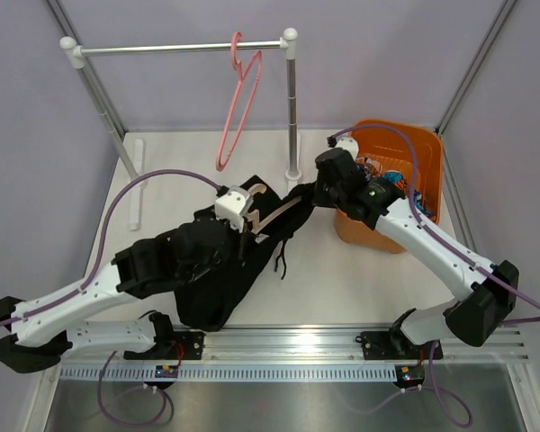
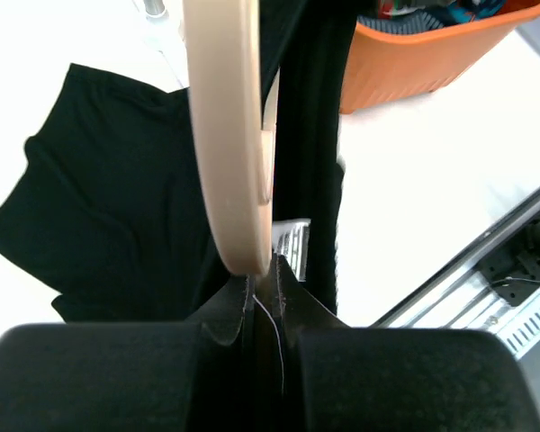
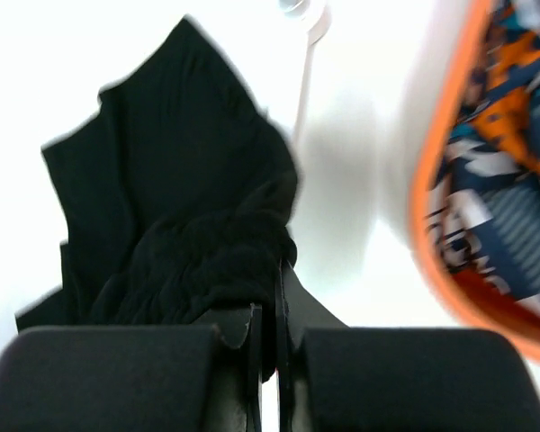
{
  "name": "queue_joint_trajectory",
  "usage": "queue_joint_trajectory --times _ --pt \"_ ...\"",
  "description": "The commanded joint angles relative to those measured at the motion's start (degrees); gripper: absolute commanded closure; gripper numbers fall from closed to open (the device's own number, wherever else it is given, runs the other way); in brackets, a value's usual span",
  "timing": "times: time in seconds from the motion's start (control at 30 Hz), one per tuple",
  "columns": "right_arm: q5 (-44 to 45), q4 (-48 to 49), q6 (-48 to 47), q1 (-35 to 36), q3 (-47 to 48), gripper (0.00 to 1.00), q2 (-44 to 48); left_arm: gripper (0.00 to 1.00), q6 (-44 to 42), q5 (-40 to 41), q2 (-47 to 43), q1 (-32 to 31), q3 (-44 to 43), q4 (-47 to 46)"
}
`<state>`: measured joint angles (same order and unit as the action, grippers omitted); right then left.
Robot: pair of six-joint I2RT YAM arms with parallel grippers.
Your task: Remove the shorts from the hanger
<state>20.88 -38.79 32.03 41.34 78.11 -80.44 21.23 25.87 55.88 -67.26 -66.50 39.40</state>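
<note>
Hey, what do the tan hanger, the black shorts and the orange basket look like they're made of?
The tan hanger: smooth and matte, probably plastic or painted wood; no grain shows. The black shorts: soft matte fabric, since it bunches and folds. The orange basket: likely moulded plastic, with a stiff, even, slightly shiny wall.
</note>
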Motion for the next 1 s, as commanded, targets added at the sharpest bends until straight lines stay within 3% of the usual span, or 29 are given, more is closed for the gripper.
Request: queue_joint_trajectory --times 0.0,0.2,0.33,0.57,0.67,0.8,0.97 --pt "2.32 -0.77 -3.55 -6.62 2.75 1.0 -0.41 1.0 1.88 -0.9 -6.21 -0.5 1.2 0.24" --pt "-1.72 1.17 -3.03 -6.71 3.46 1.0 -2.96 1.0 1.36 -2.31 -12.1 -0.5 1.11 -0.28" --pt "-6.63 3.8 -2.5 -5.93 0.65 1.0 -1.83 1.0 -1.01 -3.54 -15.09 -0.5 1.55 -5.53" --pt "-4.19 3.72 -2.24 -2.32 -1.73 1.0 0.72 1.0 -3.65 -7.41 -15.36 -0.5 1.11 -11.01" --pt "5.29 -0.84 -3.9 -3.19 0.72 1.0 0.47 1.0 -3.57 -7.06 -14.04 -0.5 -2.05 -6.02" --pt "5.05 -3.23 -6.45 -9.24 5.11 1.0 -0.5 1.0 -3.74 -6.88 -15.09 -0.5 -2.67 -0.3" --pt "4.26 -4.54 -7.42 -10.14 9.25 1.0 -3.22 1.0 -3.66 -7.14 -17.29 -0.5 -1.36 0.77"
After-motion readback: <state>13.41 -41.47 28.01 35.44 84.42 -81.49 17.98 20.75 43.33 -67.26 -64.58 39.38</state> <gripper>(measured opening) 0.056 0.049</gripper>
